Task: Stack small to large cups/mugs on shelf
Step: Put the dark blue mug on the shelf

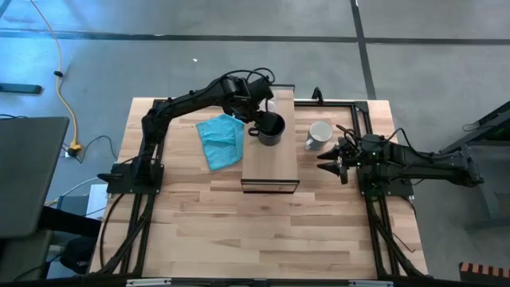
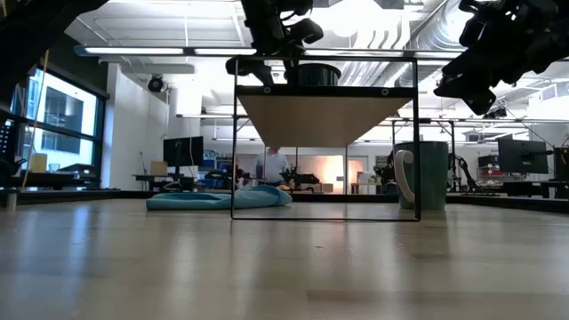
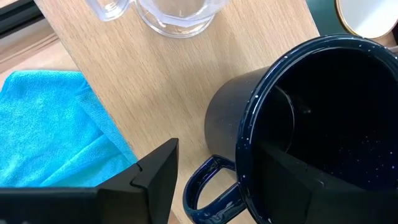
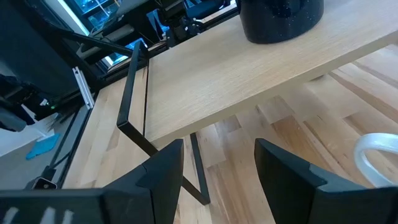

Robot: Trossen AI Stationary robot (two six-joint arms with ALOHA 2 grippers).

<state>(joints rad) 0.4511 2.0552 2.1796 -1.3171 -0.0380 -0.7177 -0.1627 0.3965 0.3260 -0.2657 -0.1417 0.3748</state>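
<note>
Lab floor around a pale wood table (image 1: 239, 231). The long light-wood raised shelf (image 1: 269, 163) stands mid-table. The dark speckled enamel handled mug (image 1: 271, 128) sits on its far end, the small clear glass cup (image 3: 177, 15) just behind it, seemingly so the mug can go over the glass. The left gripper (image 1: 256, 121) hovers at the mug's rim, jaws spread astride the wall. The green handled mug (image 1: 319, 133) waits on the table beside the shelf, near the right gripper (image 1: 328, 159), jaws spread, empty. A teal cloth (image 1: 221, 139) lies to the shelf's left.

One glass cup (image 3: 177, 15), two mugs: black mug (image 1: 272, 127), green mug (image 1: 319, 134); one shelf (image 1: 269, 163); one cloth (image 1: 221, 140).
</note>
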